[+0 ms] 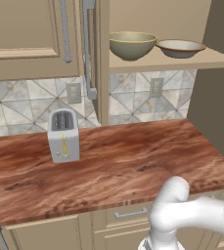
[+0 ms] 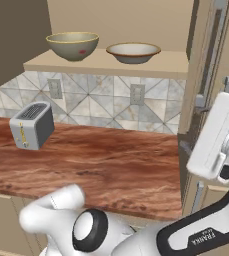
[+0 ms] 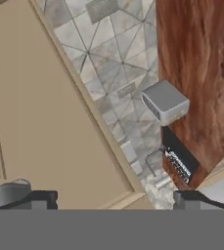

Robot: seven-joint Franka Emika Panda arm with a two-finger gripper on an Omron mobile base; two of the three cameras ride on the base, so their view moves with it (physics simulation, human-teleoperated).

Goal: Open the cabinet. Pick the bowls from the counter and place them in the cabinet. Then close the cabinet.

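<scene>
Left base view: both bowls, deep bowl [image 1: 131, 45] and shallow bowl [image 1: 180, 48], sit on the cabinet [image 1: 172, 61] shelf; counter [image 1: 113, 161] holds just the toaster [image 1: 63, 135]. Doors open. Remaining, by my reading: close the cabinet. Hand view: gripper [image 3: 114, 199] tips spread wide, nothing between them, beside a door panel.

Deep bowl [image 2: 72, 45] and shallow bowl [image 2: 133, 52] on cabinet shelf [image 2: 106, 65]; toaster [image 2: 32, 125] on counter [image 2: 111, 160].

The word "FRANKA" appears in white capitals on the dark band of the robot arm [image 2: 198, 237], at the lower right corner of the right base view. No other text is readable.
</scene>
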